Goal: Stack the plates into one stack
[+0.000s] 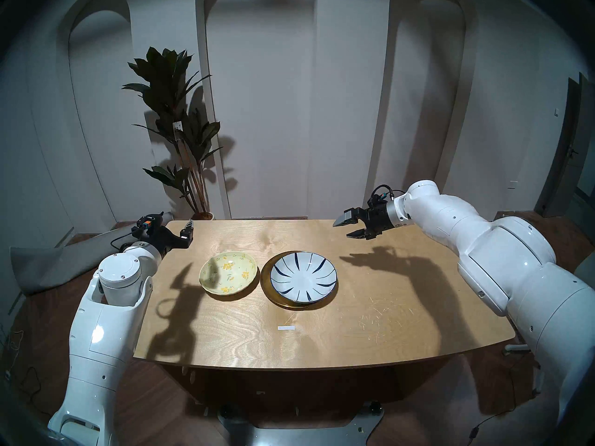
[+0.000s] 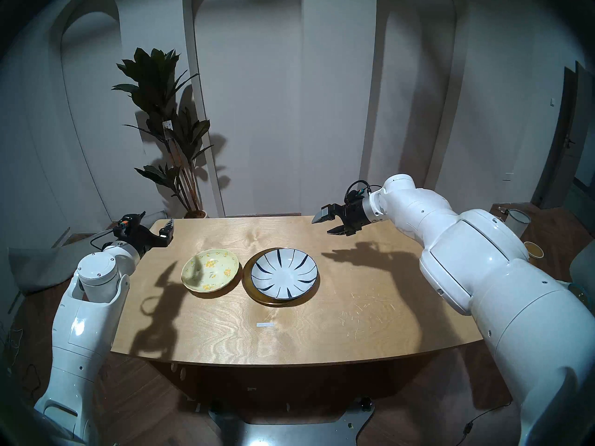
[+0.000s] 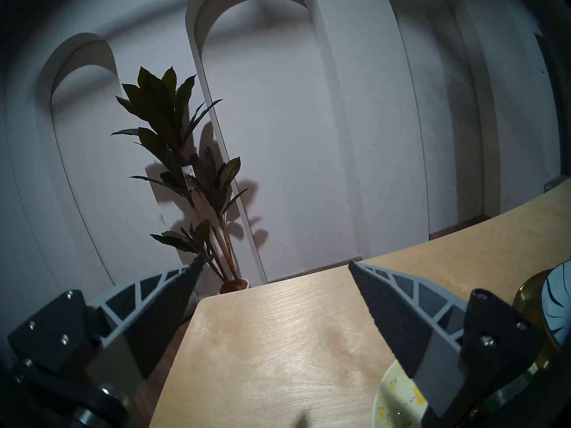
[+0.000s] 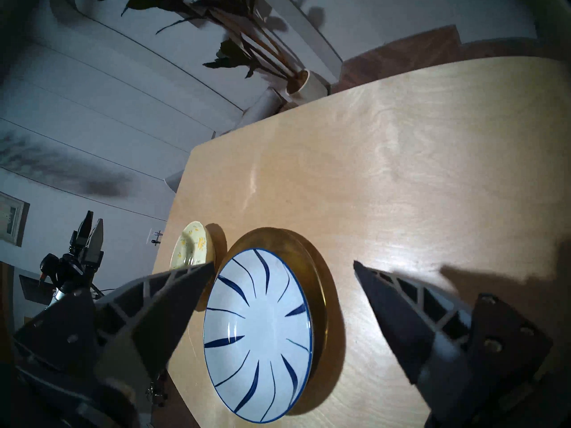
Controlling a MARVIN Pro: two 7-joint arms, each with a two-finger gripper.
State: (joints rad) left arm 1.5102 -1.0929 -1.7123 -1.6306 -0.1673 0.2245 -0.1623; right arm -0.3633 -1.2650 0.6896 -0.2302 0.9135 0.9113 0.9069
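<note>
A pale-yellow floral plate (image 1: 228, 273) (image 2: 210, 271) lies alone, left of centre on the table. Just to its right a white plate with dark-blue strokes (image 1: 303, 276) (image 2: 284, 272) (image 4: 258, 334) rests on a wider gold metal plate (image 1: 266, 276) (image 2: 247, 274) (image 4: 296, 248). My left gripper (image 1: 189, 231) (image 2: 167, 230) (image 3: 276, 262) hovers open and empty over the far-left table corner. The right gripper (image 1: 343, 230) (image 2: 322, 227) (image 4: 283, 262) is also open and empty, above the table behind and to the right of the two stacked plates.
A potted plant (image 1: 180, 130) stands on the floor behind the table's far-left corner. A small white strip (image 1: 286, 328) lies on the wooden table (image 1: 338, 348) near the front. Two cups (image 2: 518, 221) sit on the floor to the right.
</note>
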